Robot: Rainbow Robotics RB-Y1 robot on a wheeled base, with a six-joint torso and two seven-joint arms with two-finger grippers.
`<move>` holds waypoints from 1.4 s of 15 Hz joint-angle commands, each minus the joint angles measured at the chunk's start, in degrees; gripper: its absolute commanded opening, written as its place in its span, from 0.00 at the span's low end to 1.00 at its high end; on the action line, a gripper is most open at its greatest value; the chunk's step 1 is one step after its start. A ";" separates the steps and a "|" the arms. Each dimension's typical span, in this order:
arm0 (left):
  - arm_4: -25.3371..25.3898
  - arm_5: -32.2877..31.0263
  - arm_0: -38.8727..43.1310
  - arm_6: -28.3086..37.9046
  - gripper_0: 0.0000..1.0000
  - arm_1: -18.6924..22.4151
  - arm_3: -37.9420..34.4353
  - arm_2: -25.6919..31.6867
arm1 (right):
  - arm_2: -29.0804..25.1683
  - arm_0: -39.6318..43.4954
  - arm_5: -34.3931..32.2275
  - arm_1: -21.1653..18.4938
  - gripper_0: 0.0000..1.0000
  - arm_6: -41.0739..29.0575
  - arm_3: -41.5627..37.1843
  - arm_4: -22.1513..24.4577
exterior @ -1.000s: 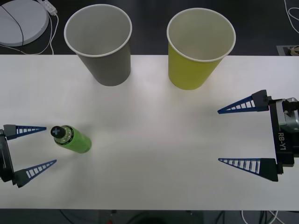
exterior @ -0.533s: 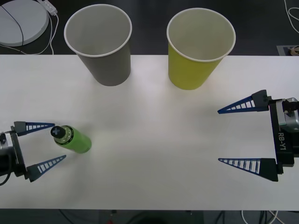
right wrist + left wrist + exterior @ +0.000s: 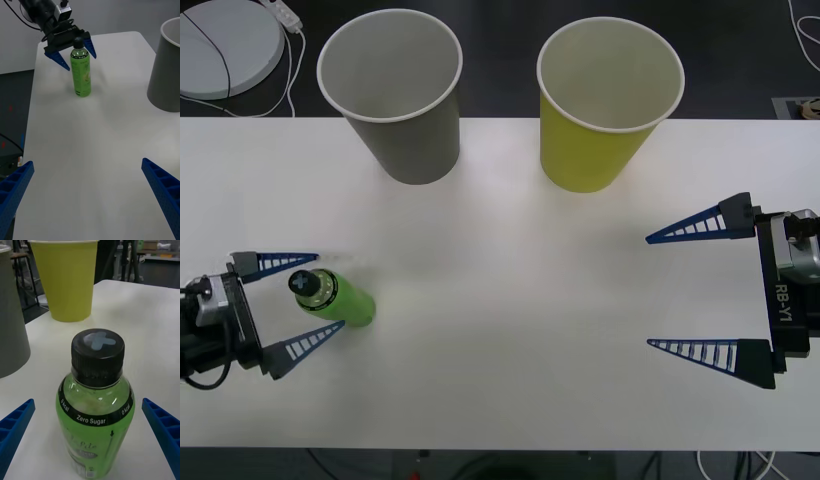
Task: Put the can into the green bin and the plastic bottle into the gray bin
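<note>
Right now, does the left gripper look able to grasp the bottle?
Probably yes. The left gripper is open with one finger on each side of the upright bottle, and nothing stands between them. Both fingers appear not yet touching it.

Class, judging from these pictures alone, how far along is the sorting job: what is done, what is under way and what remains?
Done: nothing; the gray bin and green bin look empty. Under way: the left gripper, open, straddles the upright plastic bottle near its cap without gripping it. Left: closing on the bottle, lifting it and dropping it into the gray bin. The right gripper waits open at the table's right side.
</note>
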 commanded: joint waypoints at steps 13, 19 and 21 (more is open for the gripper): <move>-6.21 0.53 -2.51 2.13 1.00 -4.87 -0.06 0.09 | 0.00 0.00 0.00 0.00 1.00 0.00 0.00 0.00; -6.74 1.32 -2.43 2.22 0.87 -4.87 -0.06 0.09 | 0.00 0.00 0.00 0.00 1.00 0.00 0.00 0.00; -6.83 1.41 -2.43 2.13 0.07 -4.87 -0.06 0.09 | 0.00 0.00 0.00 0.00 1.00 0.00 0.00 0.00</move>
